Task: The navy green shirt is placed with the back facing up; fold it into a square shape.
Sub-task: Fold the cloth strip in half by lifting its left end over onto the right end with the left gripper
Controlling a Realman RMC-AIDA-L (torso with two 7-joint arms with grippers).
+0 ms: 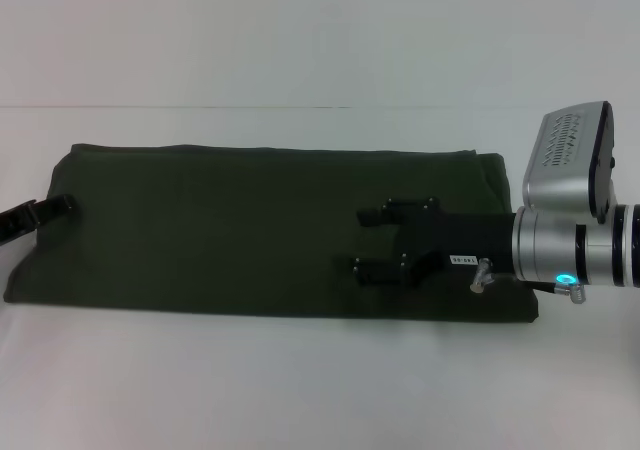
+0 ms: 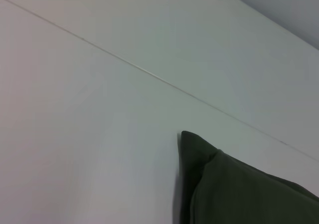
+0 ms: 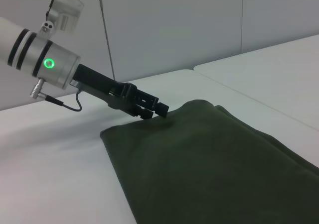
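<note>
The navy green shirt [image 1: 230, 230] lies on the white table as a long, flat rectangle, plain side up. My right gripper [image 1: 380, 240] reaches in from the right over the shirt's right half. It is open, with only cloth showing between its two black fingers [image 1: 392, 211]. My left gripper [image 1: 45, 213] sits low at the shirt's left end, touching that edge. The right wrist view shows the left gripper [image 3: 155, 110] at the far end of the shirt [image 3: 209, 169]. In the left wrist view, only a layered corner of the shirt [image 2: 234, 189] appears.
The white table [image 1: 300, 380] runs around the shirt on all sides. A seam line [image 2: 124, 62] crosses the tabletop behind the shirt. A pale wall [image 3: 174, 25] stands behind the table.
</note>
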